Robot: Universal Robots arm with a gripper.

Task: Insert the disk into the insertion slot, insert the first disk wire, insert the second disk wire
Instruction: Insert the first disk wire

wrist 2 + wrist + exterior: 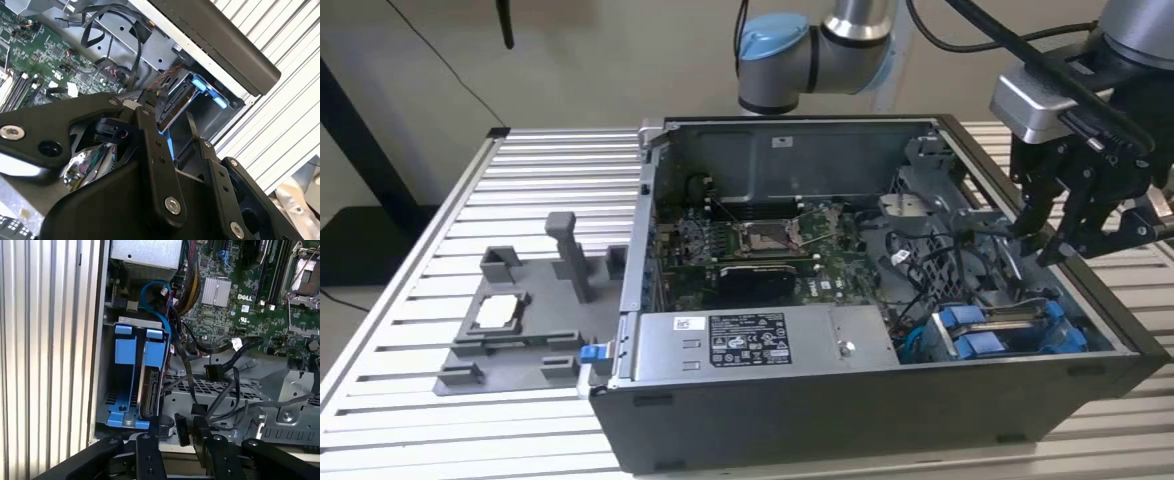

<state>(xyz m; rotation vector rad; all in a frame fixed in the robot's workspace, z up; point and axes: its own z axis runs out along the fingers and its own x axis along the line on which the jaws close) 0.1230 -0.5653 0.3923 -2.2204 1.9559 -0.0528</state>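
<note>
I've got the pincer (1047, 245) hanging over the end of the open computer case (854, 410) at the exterior view's right, its fingers (152, 432) standing apart. In the first wrist view the disk (151, 390) sits on edge in the insertion slot (122, 415), blue frame around it, just beyond the fingertips. A black wire connector (182, 429) shows in the gap between the fingers; I can't tell whether they touch it. The case rests on the slatted tabletop (547, 160).
</note>
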